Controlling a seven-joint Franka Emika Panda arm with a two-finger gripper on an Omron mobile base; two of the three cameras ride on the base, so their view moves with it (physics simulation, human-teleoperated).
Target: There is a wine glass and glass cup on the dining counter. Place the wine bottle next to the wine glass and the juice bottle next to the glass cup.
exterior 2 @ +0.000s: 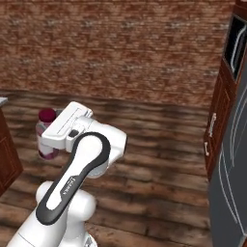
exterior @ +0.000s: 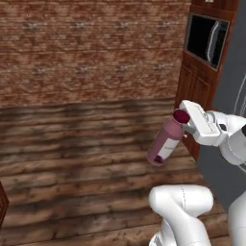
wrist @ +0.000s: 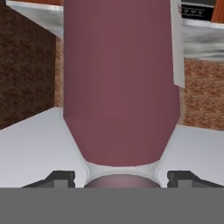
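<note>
Gripper (exterior: 185,126) comes nearest: we have it clamped at the juice bottle (exterior: 165,140), just under the maroon cap (exterior: 181,116), carried tilted above the wood floor (exterior: 72,158). Smooth, rigid plastic (probably light) may slip; we judge the neck safest.

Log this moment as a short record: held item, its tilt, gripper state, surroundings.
held item: juice bottle, pink-purple with a dark maroon cap and white label
grip: gripper shut on the bottle at its cap end
tilt: tilted, cap up toward the hand, base lower and away from it
support: carried in the air above the wooden floor
surroundings: brick wall behind, wooden cabinet with built-in oven to the right
</note>
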